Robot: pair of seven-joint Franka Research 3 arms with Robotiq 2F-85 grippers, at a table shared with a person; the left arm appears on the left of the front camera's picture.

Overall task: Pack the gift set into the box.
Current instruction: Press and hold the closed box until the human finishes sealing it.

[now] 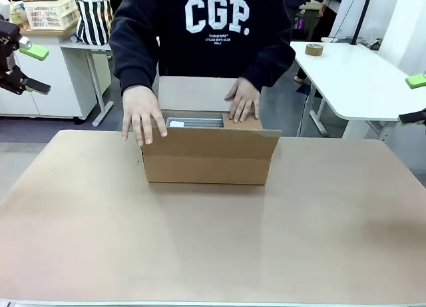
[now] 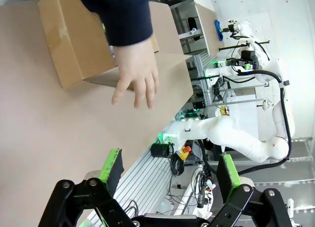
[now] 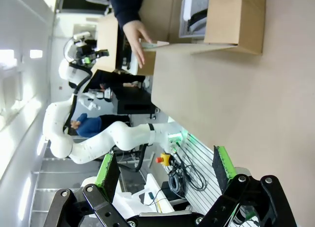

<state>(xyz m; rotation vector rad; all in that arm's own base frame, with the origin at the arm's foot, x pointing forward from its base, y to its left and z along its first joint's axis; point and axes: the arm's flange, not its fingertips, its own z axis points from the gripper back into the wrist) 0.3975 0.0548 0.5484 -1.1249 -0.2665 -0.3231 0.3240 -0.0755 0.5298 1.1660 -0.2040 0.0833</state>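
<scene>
Box (image 1: 210, 159) sits mid-table (image 1: 213, 240), toward the person's edge, flaps up. Near flap stands upright; grey item (image 1: 195, 123) partly visible inside, probably the gift set, can't confirm.

Person's hands on the box: one hand (image 1: 142, 115) draped over the near flap's left corner, other hand (image 1: 243, 99) pressing the right side flap down. Looks like steadying the carton and starting on the flaps, so packing likely at or near the closing stage. Judgement only.

Left gripper (image 2: 170, 174) parked high at the robot's left, clear of the table; fingers spread wide, nothing between the green pads (image 2: 111, 166). In the front view both its fingers and part of its jaw linkage show. Right gripper (image 3: 165, 170) also held back off the right edge, fingers spread, empty; just the finger tips show in the front view (image 1: 414, 97).

Both arms well apart from the box, presumably kept out so the person's hands have room. No contact between either gripper and anything.

Risk if an arm moves in now: person's hands sit on the flaps, right in the approach path.
</scene>
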